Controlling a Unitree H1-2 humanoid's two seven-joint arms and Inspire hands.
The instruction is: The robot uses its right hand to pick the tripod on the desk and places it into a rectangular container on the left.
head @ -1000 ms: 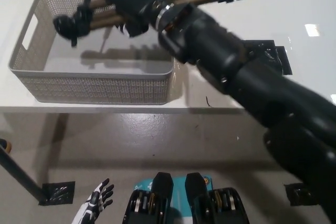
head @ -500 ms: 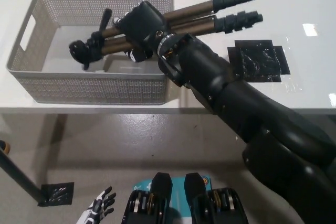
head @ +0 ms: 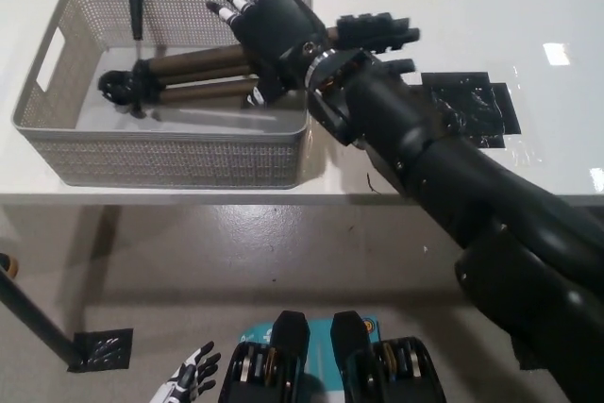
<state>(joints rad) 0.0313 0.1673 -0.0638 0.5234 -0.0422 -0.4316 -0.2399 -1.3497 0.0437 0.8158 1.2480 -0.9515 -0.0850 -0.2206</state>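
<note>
Folded tripod (head: 189, 77), bronze legs, in basket (head: 170, 153); right hand (head: 274, 30) fingers apart above.

- The right hand (head: 274, 30) is cased in black, with white bands below black fingertips.
- Its arm is built of thick, glossy black segments.
- The left hand (head: 189, 379) is patterned white and black.

A white counter (head: 491, 7) fills the upper part of the view, its front edge running straight across. Bright glare spots sit on it near the right edge. A patch of black tape (head: 472, 106) is stuck near the front edge. Below lies a grey, glossy floor (head: 283, 261) with a black tape square (head: 102, 348) and a dark slanted bar (head: 33, 318) at lower left.
</note>
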